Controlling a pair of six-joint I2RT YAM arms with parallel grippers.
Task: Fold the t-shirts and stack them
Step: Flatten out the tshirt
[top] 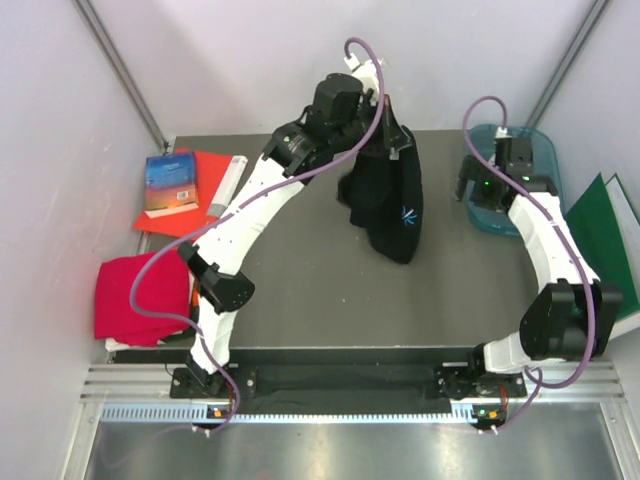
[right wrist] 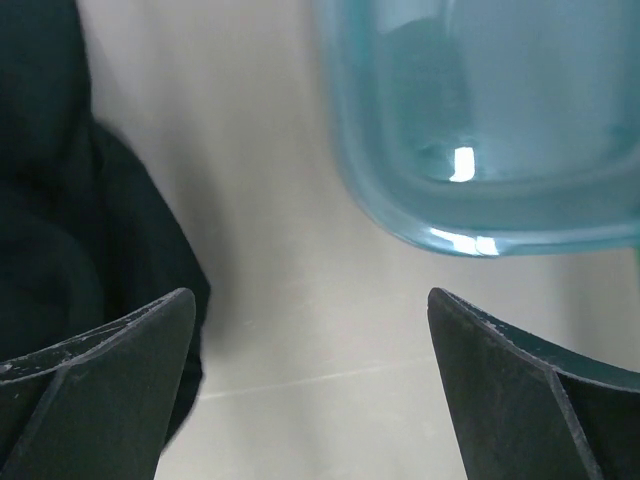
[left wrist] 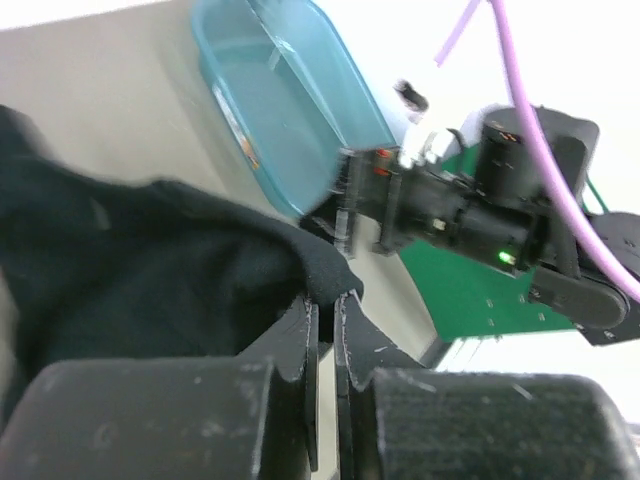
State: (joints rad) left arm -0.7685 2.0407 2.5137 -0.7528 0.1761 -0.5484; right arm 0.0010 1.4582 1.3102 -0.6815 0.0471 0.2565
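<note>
Pink shirt [top: 135, 297] lies folded at near-left edge of worktop [top: 320, 290], beside left arm. Green binder [top: 600, 235] off right edge. Mid-worktop, black shirt [top: 395, 205] hangs bunched from left fingers [top: 383, 103], clenched on its top edge, raised above surface; whether lower end touches worktop cannot be told. Right fingers [top: 470, 185] spread wide, grasping nothing, just beside teal tub [top: 535, 150] and apart from black shirt. Far left, blue book [top: 170, 182] rests on red sheet [top: 205, 200]

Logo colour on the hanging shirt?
Light blue logo on the black cloth t-shirt; clearest in top view.
</note>
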